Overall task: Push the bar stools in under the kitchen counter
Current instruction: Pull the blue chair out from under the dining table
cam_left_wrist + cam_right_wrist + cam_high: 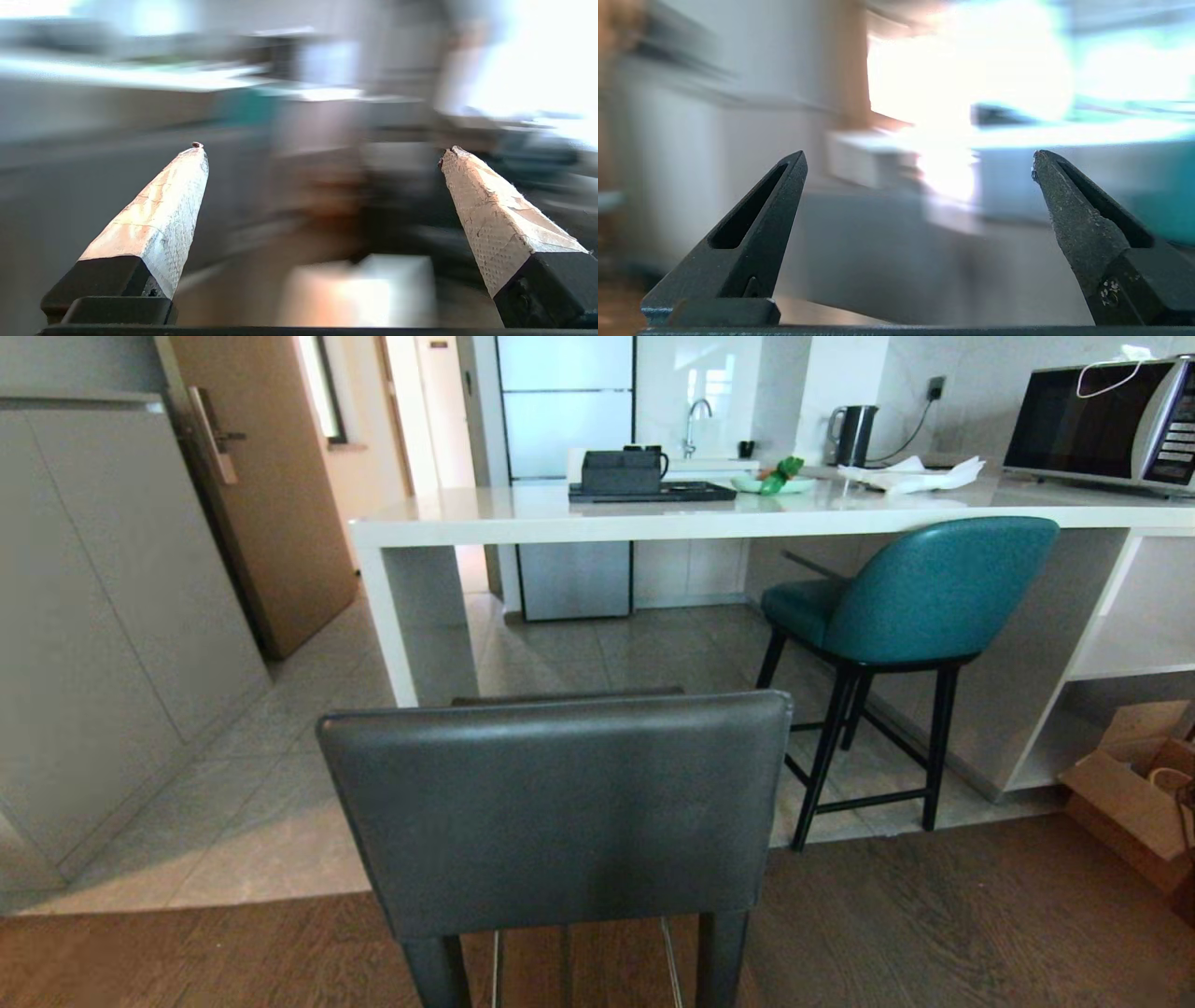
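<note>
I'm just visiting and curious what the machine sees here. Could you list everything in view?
grey stool: one, dark grey, nearest, on wood floor, out from the counter
teal stool: one, teal, seat partly under the counter, right
counter: one, white, across the back
microwave: one, silver, counter's far right
kettle: one, black, on counter
black tray: one, on counter
cardboard box: one, brown, floor, right
door: one, brown, left
left gripper: open, empty
right gripper: open, empty

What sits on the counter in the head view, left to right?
On the kitchen counter: black tray with dark box → green dish → black kettle → white crumpled paper → microwave.
</note>
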